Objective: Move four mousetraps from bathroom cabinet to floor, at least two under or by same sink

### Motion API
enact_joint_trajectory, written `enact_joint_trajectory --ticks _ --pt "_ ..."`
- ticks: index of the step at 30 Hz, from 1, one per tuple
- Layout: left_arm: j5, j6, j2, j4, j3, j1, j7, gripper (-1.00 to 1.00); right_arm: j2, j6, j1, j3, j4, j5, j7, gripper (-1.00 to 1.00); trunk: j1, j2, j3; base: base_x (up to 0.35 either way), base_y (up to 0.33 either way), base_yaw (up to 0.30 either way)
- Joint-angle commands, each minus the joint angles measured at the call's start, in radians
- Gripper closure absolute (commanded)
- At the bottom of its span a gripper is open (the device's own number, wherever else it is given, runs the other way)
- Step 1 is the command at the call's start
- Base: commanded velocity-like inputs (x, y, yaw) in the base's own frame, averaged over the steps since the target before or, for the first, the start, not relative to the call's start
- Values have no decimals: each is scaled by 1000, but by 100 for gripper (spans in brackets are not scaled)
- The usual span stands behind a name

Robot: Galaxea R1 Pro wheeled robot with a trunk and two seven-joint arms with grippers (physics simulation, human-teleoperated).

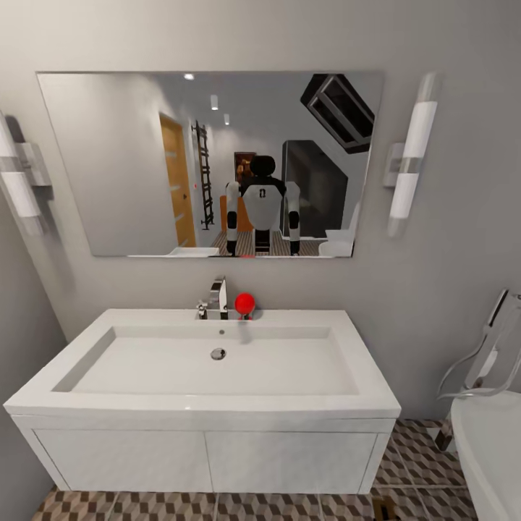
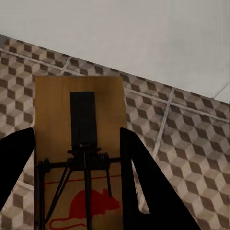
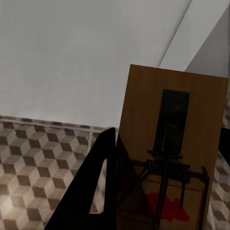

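White vanity: the bathroom sink [image 1: 217, 362] fills the head view, with the bathroom floor [image 1: 217, 506] showing along its base.
Left gripper [image 2: 79, 158]: fingers closed against the sides of a wooden mousetrap [image 2: 79, 124], held above the cube-patterned tiles with a white surface just beyond it.
Right gripper [image 3: 158, 182]: one dark finger lies against a second mousetrap [image 3: 177, 139]; the other finger is hidden, so I judge it gripped without seeing the full clamp.
Step in hand: likely setting both traps down beside the vanity.
Doing it well: lower each trap flat onto the tiles close to the vanity front before opening the fingers, so neither drops or tips.
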Motion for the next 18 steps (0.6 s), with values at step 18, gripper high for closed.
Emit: enact_joint_trajectory --ticks 18 --pt "-2 -73 1 -36 -7 -2 176 100 1 -45 48 9 4 -10 -3 100 69 -127 -58 0 0 0"
